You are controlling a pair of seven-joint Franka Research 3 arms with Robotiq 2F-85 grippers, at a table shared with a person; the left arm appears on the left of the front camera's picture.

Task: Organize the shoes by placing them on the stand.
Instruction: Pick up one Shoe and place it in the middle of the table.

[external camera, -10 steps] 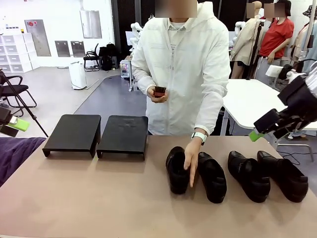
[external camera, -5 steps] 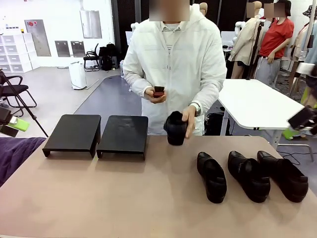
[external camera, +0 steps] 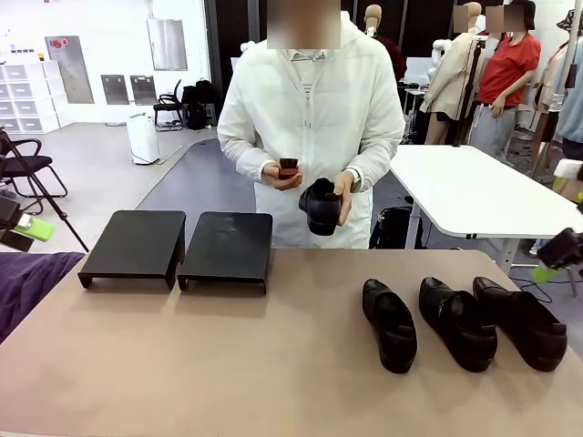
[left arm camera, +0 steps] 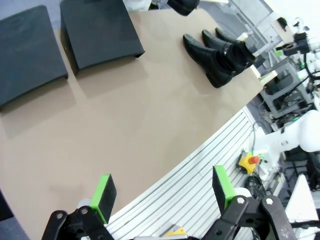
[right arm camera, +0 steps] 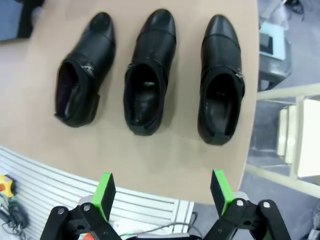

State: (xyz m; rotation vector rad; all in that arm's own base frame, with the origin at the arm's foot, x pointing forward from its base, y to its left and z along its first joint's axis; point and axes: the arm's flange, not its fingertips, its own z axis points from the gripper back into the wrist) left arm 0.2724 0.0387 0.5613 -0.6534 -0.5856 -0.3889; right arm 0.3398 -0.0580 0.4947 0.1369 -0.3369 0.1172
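Three glossy black shoes lie side by side at the table's right: one [external camera: 389, 323], a second [external camera: 457, 322] and a third [external camera: 519, 320]. From above they are the left shoe [right arm camera: 85, 70], the middle shoe [right arm camera: 148, 72] and the right shoe [right arm camera: 220, 80]. The person's hand holds a fourth shoe [external camera: 321, 206] at chest height, off the table. Two black stands [external camera: 135, 244] [external camera: 227, 246] sit at the far left. My right gripper [right arm camera: 162, 192] hangs open above the table's near right edge, seen small at the picture's edge [external camera: 557, 253]. My left gripper [left arm camera: 162, 192] is open and holds nothing, high over the near left edge [external camera: 18, 228].
The person stands at the far side, with a small dark red object [external camera: 289, 167] in the other hand. A purple cloth [external camera: 27, 282] lies at the table's left edge. A white table [external camera: 465, 187] stands behind on the right. Bare tabletop [external camera: 228, 355] spreads between stands and shoes.
The person picked the leftmost shoe up off the table and raised it to chest height. My right gripper drew back to the right and sank lower.
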